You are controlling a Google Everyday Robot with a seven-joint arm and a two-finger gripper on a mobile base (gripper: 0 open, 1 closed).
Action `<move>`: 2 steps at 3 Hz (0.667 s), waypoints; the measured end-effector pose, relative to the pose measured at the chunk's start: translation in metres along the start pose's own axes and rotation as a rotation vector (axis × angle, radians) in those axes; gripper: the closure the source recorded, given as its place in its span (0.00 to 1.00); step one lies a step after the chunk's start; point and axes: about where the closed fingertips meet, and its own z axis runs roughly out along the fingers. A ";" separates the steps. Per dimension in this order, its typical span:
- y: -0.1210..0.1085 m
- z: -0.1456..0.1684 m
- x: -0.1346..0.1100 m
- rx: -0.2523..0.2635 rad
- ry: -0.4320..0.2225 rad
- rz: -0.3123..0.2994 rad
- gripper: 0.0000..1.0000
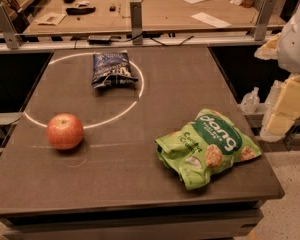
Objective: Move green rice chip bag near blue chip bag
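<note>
Hand (289, 109), pale and blocky, hangs off the tabletop's (180, 84) right edge at 3 o'clock, touching neither bag; whether it is open or closed, I cannot tell. At 5 o'clock the green rice chip bag (210, 146) lies crumpled near the front right corner. The blue chip bag (112, 69) lies well apart at 11 o'clock, inside a white circle (138, 91). A red apple (65, 131) sits at 8 o'clock.

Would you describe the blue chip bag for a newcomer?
On the dark table, find the white circle. At its far edge lies the blue chip bag: small, navy, wrinkled, unlike the green rice chip bag nearer the end effector off the right side.
</note>
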 end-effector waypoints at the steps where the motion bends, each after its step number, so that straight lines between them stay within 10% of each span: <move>1: 0.004 0.008 0.001 -0.052 -0.042 -0.070 0.00; 2: 0.014 0.015 0.001 -0.080 -0.056 -0.198 0.00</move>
